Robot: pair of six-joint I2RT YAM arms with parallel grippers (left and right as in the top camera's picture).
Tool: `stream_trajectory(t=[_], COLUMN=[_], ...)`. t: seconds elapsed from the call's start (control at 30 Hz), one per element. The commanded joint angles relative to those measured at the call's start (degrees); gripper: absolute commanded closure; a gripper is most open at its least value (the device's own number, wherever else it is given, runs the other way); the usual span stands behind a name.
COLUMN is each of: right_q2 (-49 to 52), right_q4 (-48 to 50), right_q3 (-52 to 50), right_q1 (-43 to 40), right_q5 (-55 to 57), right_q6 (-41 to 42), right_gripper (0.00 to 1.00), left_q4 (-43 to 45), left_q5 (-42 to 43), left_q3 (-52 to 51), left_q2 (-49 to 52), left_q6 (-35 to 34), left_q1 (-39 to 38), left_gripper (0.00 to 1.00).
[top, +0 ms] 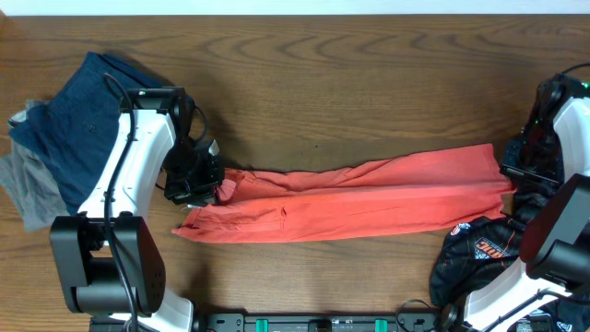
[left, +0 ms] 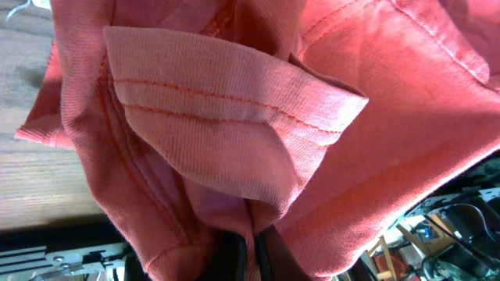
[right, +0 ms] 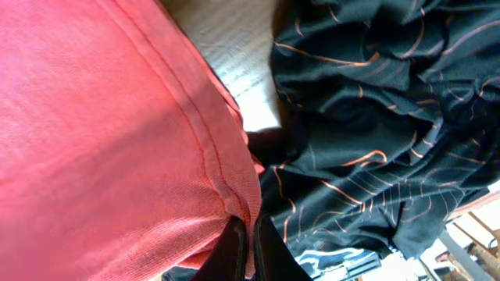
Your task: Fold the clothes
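The red garment [top: 369,194] lay stretched in a long, loosely folded band across the wooden table [top: 323,65]. Well off its left end I saw a dark blue garment [top: 78,120] heaped over a grey garment [top: 32,194], both apart from the red cloth. At the left end itself my left gripper [top: 214,187] was pressed together on the red fabric. In its wrist view a stitched hem folded over just above the dark fingers [left: 233,257], which had cloth caught between them. The band ran rightward, sitting a little higher at its right end. There my right gripper [top: 509,175] pinched the hemmed edge, its fingertips [right: 228,257] close together with red cloth between them. Just below and right of that end, a crumpled black garment [top: 475,254] with orange lines touched the red one.
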Motion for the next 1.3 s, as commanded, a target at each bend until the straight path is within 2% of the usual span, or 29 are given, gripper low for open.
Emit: stream_trajectory(t=[0.0,0.13,0.17,0.2,0.23,0.27,0.37,0.63,0.87,1.2,1.27], right_q2=[-1.3,-1.3,-1.3,-1.3,-1.3,-1.3,-1.3,-1.3,-1.1,-1.1,-1.1], right_q4=[0.6,4.9,5.8,6.3,6.4,6.3,5.9,5.7,6.3,8.4,8.5], right_q3=[-0.3,-0.3,-0.3,-0.3,-0.3,-0.3,-0.3,-0.3,-1.6,-4.8,-4.8], right_q1=[-0.9,-0.9,-0.9,-0.9,-0.9,-0.9,-0.9,-0.9,-0.9,-0.9,-0.9], right_q5=[1.9,-0.7,-1.4,-2.0,-2.1,-2.1,-2.0,-2.6,-4.9,-5.1,-5.1], right_q6=[0.8,0.8,0.8,0.8,0.8,0.8,0.8,0.8,-0.2,-0.5,-0.5], right_gripper=[0.95,0.93,0.89,0.8,0.73,0.71,0.71,0.69,0.63,0.63,0.63], left_q4=[-0.6,0.2,0.4,0.6,0.7,0.7,0.7,1.9,9.8,22.9,25.2], left_q5=[-1.0,-0.9,-1.0,-0.9,-0.9,-0.9,-0.9,-0.9,-0.9,-1.1,-4.5], left_q3=[-0.5,-0.5,-0.6,-0.6,-0.6,-0.6,-0.6,-0.6,-1.1,-8.7,-9.0], left_q2=[-0.4,-0.4,-0.4,-0.4,-0.4,-0.4,-0.4,-0.4,-0.4,-0.4,-0.4], left_q6=[0.0,-0.1,-0.1,-0.1,-0.1,0.0,0.0,-0.1,-0.1,-0.1,-0.3], left_q1=[0.1,0.1,0.1,0.1,0.1,0.1,0.1,0.0,-2.5,-6.8,-6.9], left_gripper=[0.94,0.93,0.92,0.91,0.85,0.77,0.64,0.63,0.58,0.58,0.58])
